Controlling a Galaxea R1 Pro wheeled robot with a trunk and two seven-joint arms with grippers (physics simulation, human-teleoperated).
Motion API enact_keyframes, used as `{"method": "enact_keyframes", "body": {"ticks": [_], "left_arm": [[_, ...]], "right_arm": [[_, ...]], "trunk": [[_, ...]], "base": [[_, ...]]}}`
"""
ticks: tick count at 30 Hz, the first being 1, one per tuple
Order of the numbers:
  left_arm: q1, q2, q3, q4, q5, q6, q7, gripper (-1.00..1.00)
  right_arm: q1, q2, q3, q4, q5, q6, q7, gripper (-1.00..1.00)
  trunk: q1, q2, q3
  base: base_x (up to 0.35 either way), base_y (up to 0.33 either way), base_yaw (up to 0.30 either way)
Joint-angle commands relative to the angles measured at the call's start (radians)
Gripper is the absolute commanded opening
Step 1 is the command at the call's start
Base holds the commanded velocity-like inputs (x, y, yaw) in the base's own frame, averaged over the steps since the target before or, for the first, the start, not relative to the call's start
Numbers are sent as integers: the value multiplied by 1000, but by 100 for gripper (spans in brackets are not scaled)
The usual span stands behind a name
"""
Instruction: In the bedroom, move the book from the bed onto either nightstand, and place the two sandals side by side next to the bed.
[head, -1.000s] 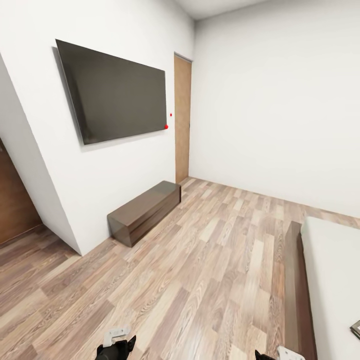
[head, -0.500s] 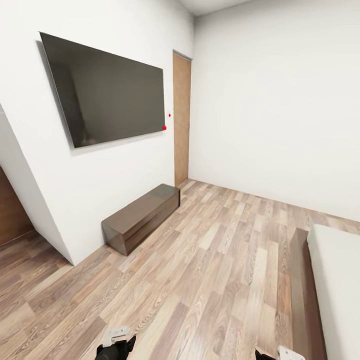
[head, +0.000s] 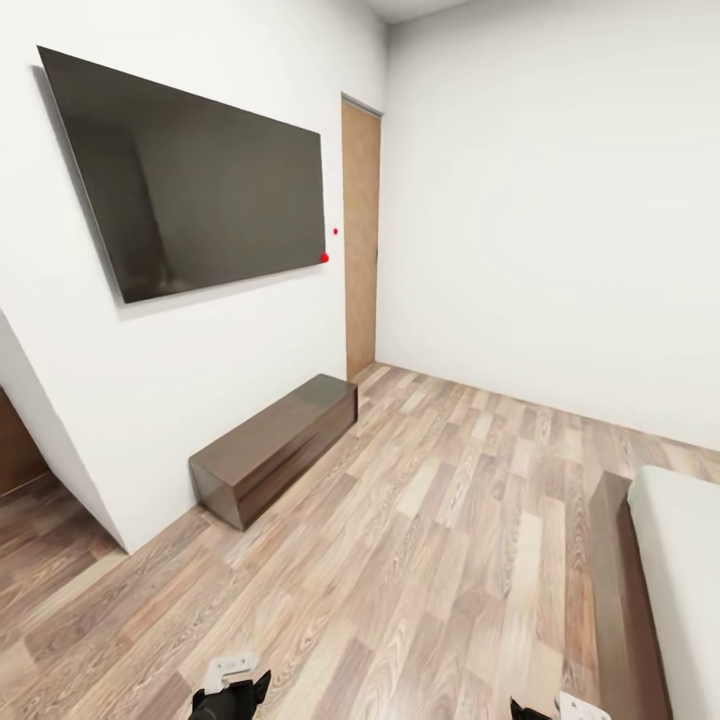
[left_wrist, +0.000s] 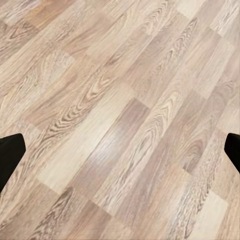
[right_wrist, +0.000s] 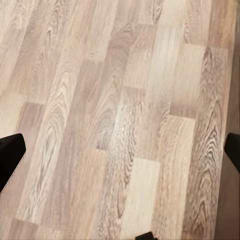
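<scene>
Head view: the room is seen from standing height, angled forward and down; the TV (head: 195, 180) lies at 10 o'clock, the door (head: 360, 235) at 12, the bed (head: 655, 590) at 4. Wrist views: the plank floor (left_wrist: 120, 100) is viewed steeply downward at closer range. The floor (head: 420, 560) is shared by all three views.
</scene>
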Motion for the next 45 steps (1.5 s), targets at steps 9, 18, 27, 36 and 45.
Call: {"method": "enact_keyframes", "body": {"ticks": [9,18,27,36,45], "left_arm": [[-1,1,9,0,-10,-3,-3,100],[-1,14,5,3,-12,2,0,100],[-1,38,4,24,-12,1,-1,100],[-1,40,4,30,-12,1,0,100],[-1,39,4,32,-12,1,0,100]], "right_arm": [[-1,0,-4,3,-9,-2,7,100],[-1,7,2,5,18,11,8,100],[-1,6,-1,6,20,1,15,100],[-1,6,-1,6,22,-1,15,100],[-1,7,0,6,23,-1,15,100]], "trunk": [[1,-2,-2],[1,-2,-2],[1,-2,-2],[1,-2,-2],[1,-2,-2]], "base": [[329,-3,0],[329,0,0],[329,0,0],[329,0,0],[329,0,-2]]}}
